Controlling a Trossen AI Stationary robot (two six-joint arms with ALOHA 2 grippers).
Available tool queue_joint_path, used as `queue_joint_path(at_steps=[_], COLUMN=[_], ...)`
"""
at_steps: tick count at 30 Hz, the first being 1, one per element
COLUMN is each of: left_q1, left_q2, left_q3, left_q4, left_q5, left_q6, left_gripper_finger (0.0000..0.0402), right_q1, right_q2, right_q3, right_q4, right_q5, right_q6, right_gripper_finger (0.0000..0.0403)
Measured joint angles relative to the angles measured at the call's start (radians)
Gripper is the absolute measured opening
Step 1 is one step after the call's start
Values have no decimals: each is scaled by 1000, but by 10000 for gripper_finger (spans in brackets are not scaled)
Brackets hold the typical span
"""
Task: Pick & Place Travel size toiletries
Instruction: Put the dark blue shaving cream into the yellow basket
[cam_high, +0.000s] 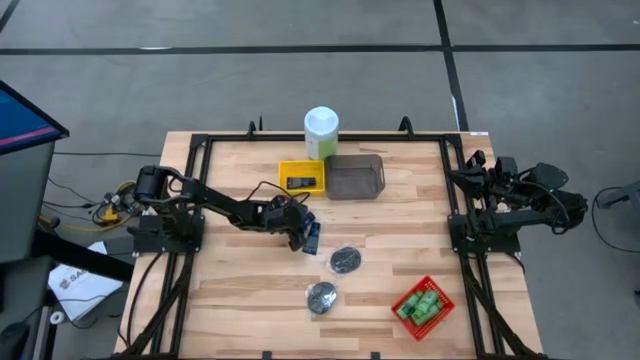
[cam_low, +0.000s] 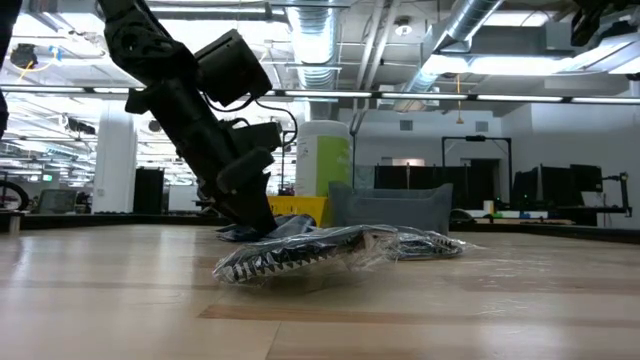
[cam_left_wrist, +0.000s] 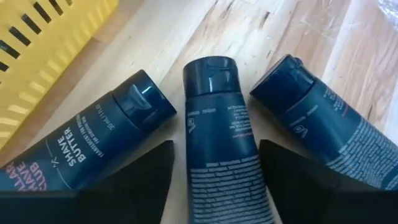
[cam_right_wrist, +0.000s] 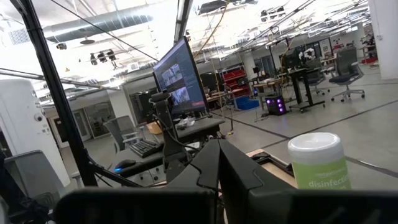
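Left wrist view: the left gripper (cam_left_wrist: 214, 180) has its fingers spread either side of the middle dark blue tube (cam_left_wrist: 217, 130) — one of three lying side by side on the table (cam_high: 230, 300), near the yellow tray (cam_high: 301, 177). The right gripper (cam_right_wrist: 217, 165), fingers together, waits at the table's right edge.

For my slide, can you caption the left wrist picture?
Left tool open around the middle of three dark blue tubes beside the yellow tray.
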Motion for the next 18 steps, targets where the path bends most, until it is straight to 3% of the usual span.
queue_joint_path(at_steps=[9, 18], left_q1=[-5, -6], left_q2=[-23, -119], left_q3=[-2, -5], left_q4=[-15, -34], left_q5=[42, 92], left_q6=[-2, 21], left_gripper_finger=[152, 140], right_q1=[0, 0], right_q2=[0, 0], right_q3=[0, 0], right_q4=[0, 0], right_q5=[0, 0], right_q6=[-2, -5], right_gripper_finger=[1, 1])
